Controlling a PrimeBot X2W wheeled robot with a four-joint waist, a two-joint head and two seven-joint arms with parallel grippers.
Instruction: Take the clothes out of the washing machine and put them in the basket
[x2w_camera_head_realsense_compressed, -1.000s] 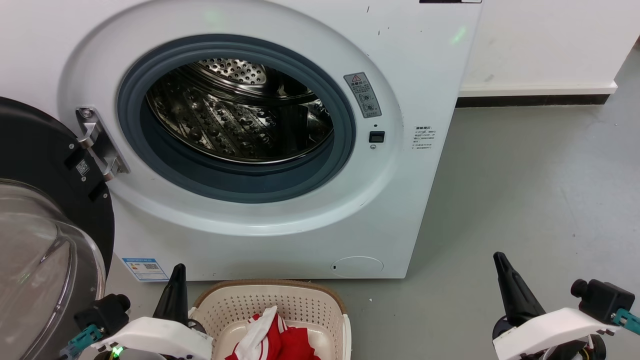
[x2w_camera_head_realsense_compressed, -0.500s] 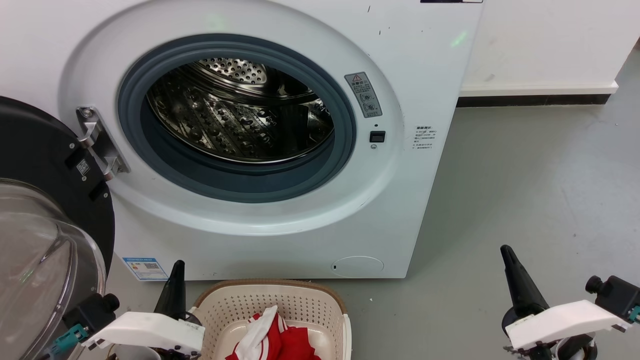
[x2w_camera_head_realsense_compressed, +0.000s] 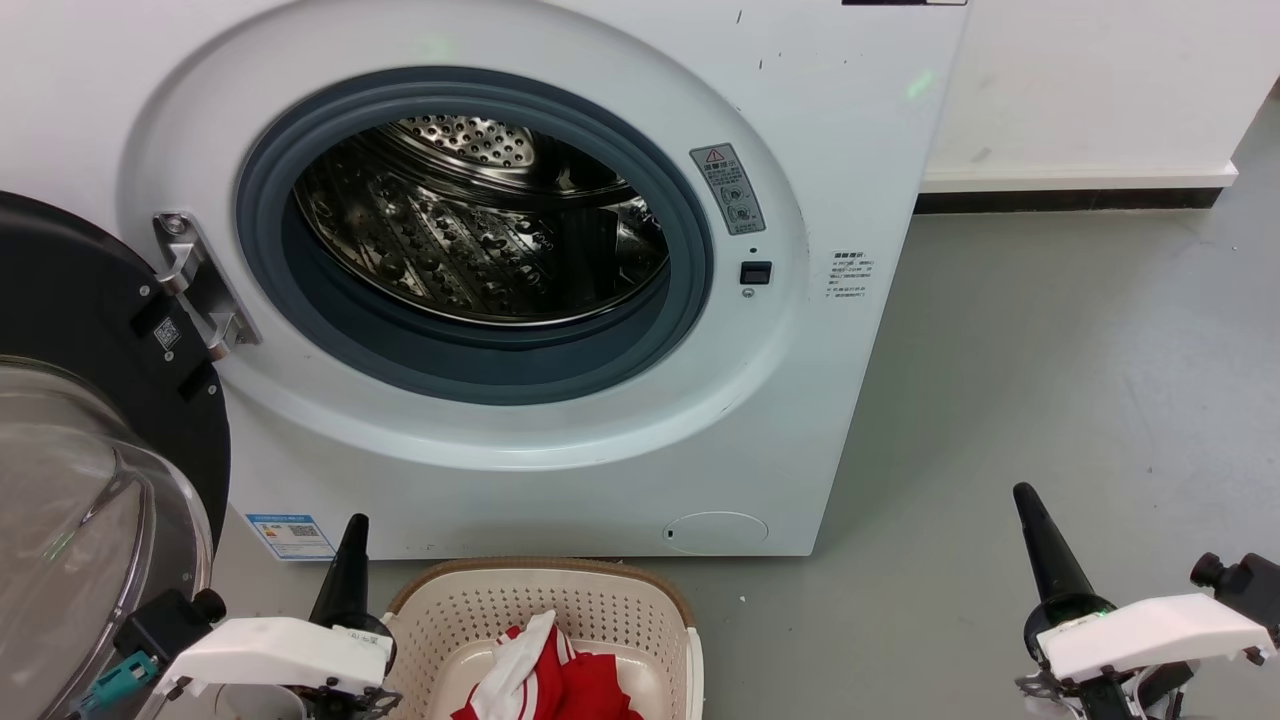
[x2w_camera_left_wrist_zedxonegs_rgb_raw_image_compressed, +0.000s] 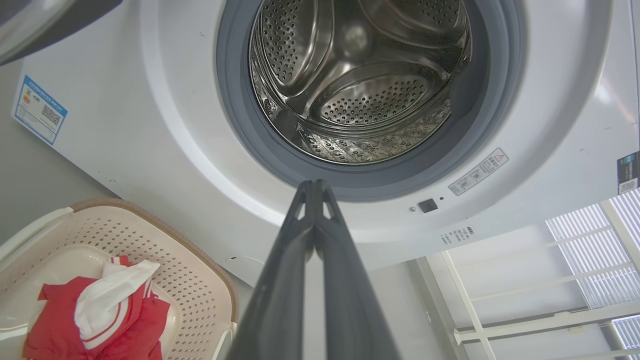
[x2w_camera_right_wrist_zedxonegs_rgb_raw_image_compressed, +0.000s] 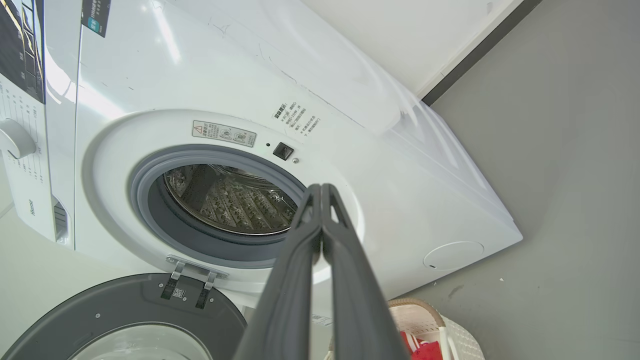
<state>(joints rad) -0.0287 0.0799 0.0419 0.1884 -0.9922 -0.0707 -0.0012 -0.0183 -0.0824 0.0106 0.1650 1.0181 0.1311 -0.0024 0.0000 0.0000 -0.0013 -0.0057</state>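
Washing machine (x2w_camera_head_realsense_compressed: 560, 480): white front-loader, upper left and centre of the head view. Grey rubber-ringed porthole with the perforated steel drum (x2w_camera_head_realsense_compressed: 470, 250) showing through it.
Door (x2w_camera_head_realsense_compressed: 90, 430): black-rimmed glass, swung open at the left edge.
Basket (x2w_camera_head_realsense_compressed: 560, 600): cream perforated plastic with a brown rim, bottom centre, on the grey floor (x2w_camera_head_realsense_compressed: 1050, 350) just in front of the machine.
Clothes (x2w_camera_head_realsense_compressed: 560, 685): red fabric with white trim, lying bunched inside the basket.
Left gripper (x2w_camera_head_realsense_compressed: 355, 535): lower left, just beside the basket's left rim, fingers pressed together on nothing.
Right gripper (x2w_camera_head_realsense_compressed: 1025, 500): lower right, well apart from the basket, fingers likewise closed and holding nothing.
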